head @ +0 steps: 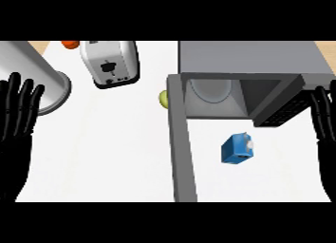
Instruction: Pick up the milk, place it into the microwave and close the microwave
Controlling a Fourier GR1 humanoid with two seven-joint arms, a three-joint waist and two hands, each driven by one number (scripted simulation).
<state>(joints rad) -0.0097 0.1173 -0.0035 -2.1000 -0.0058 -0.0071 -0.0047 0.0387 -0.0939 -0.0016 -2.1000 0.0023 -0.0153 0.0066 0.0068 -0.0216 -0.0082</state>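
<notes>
A blue milk carton (238,147) with a white cap stands on the white counter (115,152), just in front of the open microwave (248,61). The microwave's grey door (181,142) swings out toward me, left of the carton. Inside the cavity a glass turntable (211,90) shows. My left hand (13,111) rests open at the view's left edge, fingers up, far from the carton. At the right edge my right hand (330,111) is also open, fingers up, to the right of the carton and apart from it.
A silver toaster (110,63) sits at the back left. A large white cylinder (27,71) stands by my left hand. An orange item (70,44) lies behind the toaster, and a green fruit (163,98) peeks out beside the door hinge.
</notes>
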